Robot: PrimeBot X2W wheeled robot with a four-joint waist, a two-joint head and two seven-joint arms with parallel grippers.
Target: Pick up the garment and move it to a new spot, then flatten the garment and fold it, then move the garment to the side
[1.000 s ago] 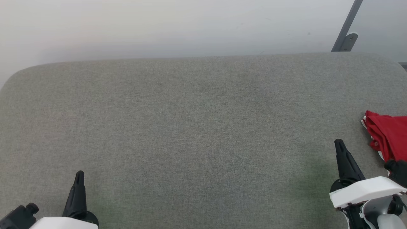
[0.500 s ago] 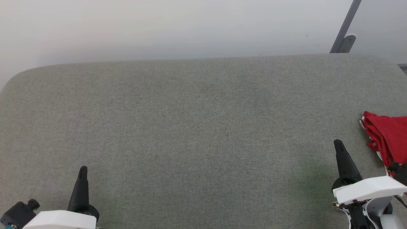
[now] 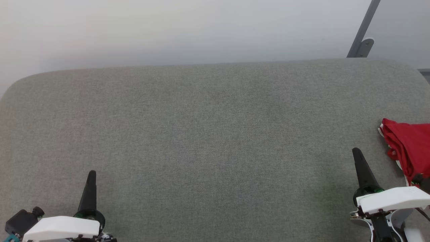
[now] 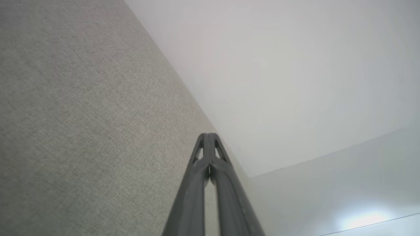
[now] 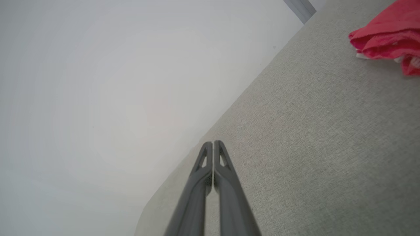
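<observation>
The garment [image 3: 408, 148], a red shirt with white trim, lies bunched at the far right edge of the grey fabric table [image 3: 208, 134], partly cut off by the frame. It shows again as a red heap [image 5: 387, 36] at the top right of the right wrist view. My right gripper [image 3: 356, 153] is shut and empty, a short way left of the garment and apart from it. My left gripper [image 3: 91, 174] is shut and empty near the front left of the table. In the wrist views the left gripper [image 4: 206, 135] and right gripper [image 5: 213, 143] have their tips pressed together.
A pale wall [image 3: 188, 30] rises behind the table's rounded far edge. A grey metal post with a bracket [image 3: 362, 42] stands at the back right. The wide grey surface stretches between the two grippers.
The head camera has tilted slightly, shifting the scene down. The left gripper has risen a little in view. The right arm's white housing has shifted slightly right; the garment stays put.
</observation>
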